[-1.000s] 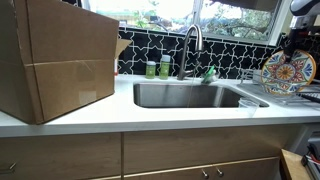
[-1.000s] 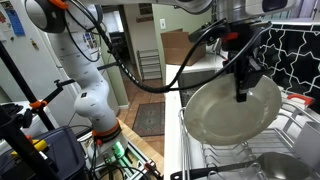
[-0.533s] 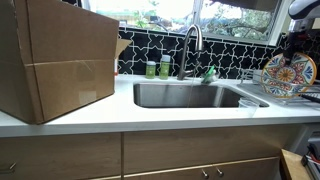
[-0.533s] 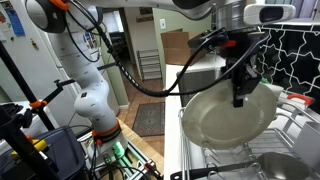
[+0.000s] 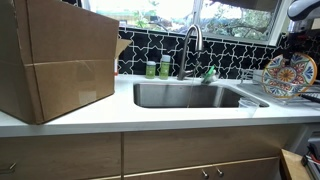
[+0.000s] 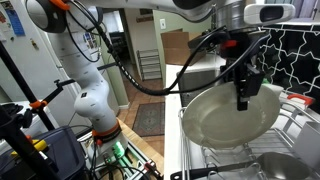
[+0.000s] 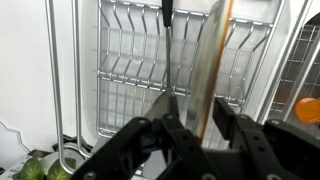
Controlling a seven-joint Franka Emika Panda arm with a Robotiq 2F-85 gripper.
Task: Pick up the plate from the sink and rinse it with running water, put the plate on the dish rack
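Over the dish rack [image 7: 130,70], the Franka arm's gripper [image 7: 197,108] straddles the top rim of the painted plate [image 7: 207,60], which stands on edge among the rack's wire prongs. In the wrist view one finger lies on each side of the rim. The jaws have just let go of the plate.

In an exterior view the plate [image 5: 289,72] shows its yellow-orange centre at the far end of the white bench [image 5: 150,115]. It is right beside the steel sink [image 5: 180,95] and well apart from the gooseneck faucet [image 5: 192,45]. No water can be seen running from the faucet. In an exterior view the plate's pale underside [image 6: 220,120] faces the camera and leans slightly. The gripper [image 6: 243,100] sits on its upper edge and the dish rack [image 6: 295,125] lies beneath it.

The task looks close to done, with the release apparently the step in hand. To do it well, the lower rim should be seated between two prongs as the fingers part. The jaws should spread evenly so neither pad pushes the plate sideways. The retreat should go straight up, along the plane of the plate, until both fingertips are above the rim. The glazed plate may be wet and could roll or tip if nudged, so a short pause to confirm it stands unaided seems wise.
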